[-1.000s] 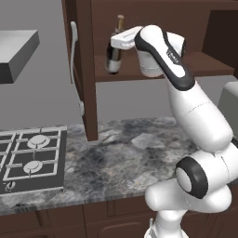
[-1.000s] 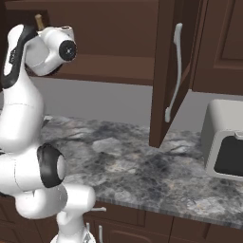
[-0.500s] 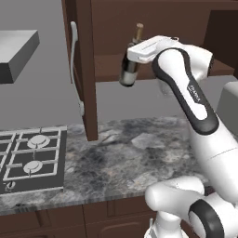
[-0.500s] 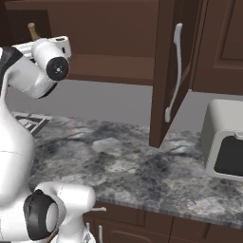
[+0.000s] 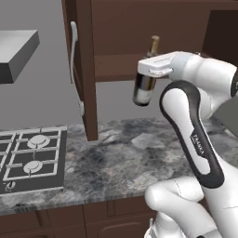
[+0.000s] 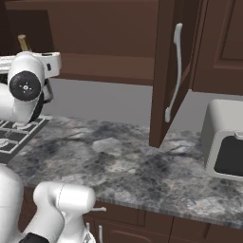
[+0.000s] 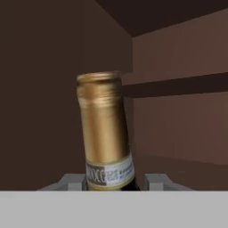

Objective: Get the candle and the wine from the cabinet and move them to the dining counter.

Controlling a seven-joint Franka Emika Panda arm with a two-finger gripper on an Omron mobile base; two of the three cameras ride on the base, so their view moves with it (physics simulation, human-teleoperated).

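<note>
My gripper (image 5: 148, 73) is shut on the wine (image 5: 144, 90), a dark bottle with a gold foil neck and a pale label. It hangs slightly tilted in the air in front of the open cabinet (image 5: 116, 65), above the stone worktop. In the hand view the gold neck of the wine (image 7: 103, 129) rises between the grey fingertips (image 7: 156, 181) of the gripper (image 7: 113, 183), with the cabinet's (image 7: 178, 116) inside behind it. From the right base view, only the wine's (image 6: 22, 42) neck tip pokes above my hand (image 6: 48, 63). The candle and the dining counter are out of view.
The cabinet's open doors (image 5: 86, 69) (image 6: 168, 71) stand out on both sides of the opening. Below lies a marbled counter (image 5: 125, 153) with a gas stove (image 5: 32, 158) at the left under a grey hood (image 5: 16, 53). A pale appliance (image 6: 225, 142) sits at the right.
The arm has pulled the wine out off the cabinet shelf; in the left base view it has moved right and down, and it now hangs in front of the opening.
</note>
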